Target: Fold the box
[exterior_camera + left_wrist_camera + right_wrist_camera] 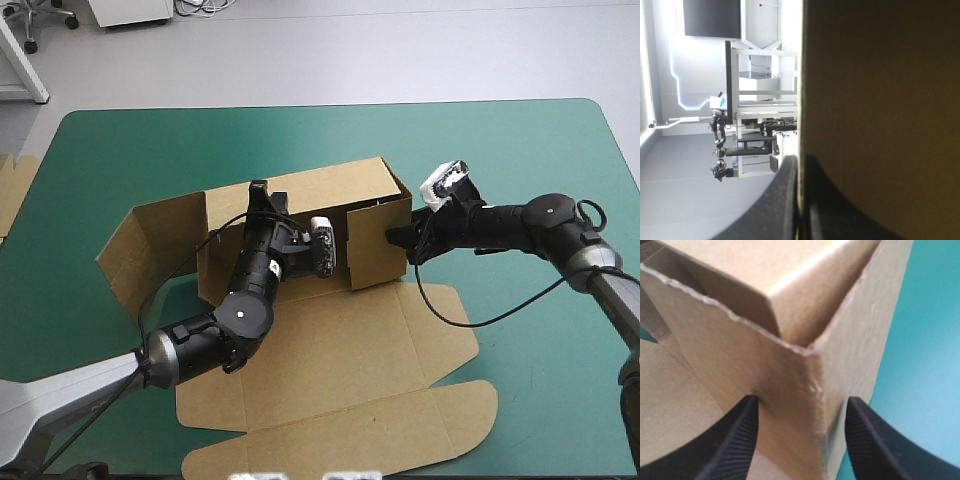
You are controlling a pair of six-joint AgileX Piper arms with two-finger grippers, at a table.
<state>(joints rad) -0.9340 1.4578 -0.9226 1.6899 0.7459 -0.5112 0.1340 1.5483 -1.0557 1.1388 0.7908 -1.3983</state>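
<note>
Near the bench's [520, 150] middle the brown box [365, 195] stands half raised. Its matte board walls are upright, one with a ragged, torn rim, and its round-cornered lid panels lie flat toward the near edge. From the near-left, the left end effector [265, 200] reaches up, its 2 black fingers clenched on the thin edge of the box's flat top panel. The right end effector [398, 237], its arm stretched in from the right edge, is released, with ribbed fingers [740, 440] straddling a creased corner. Another sheet of board [15, 190] lies at the left edge.
</note>
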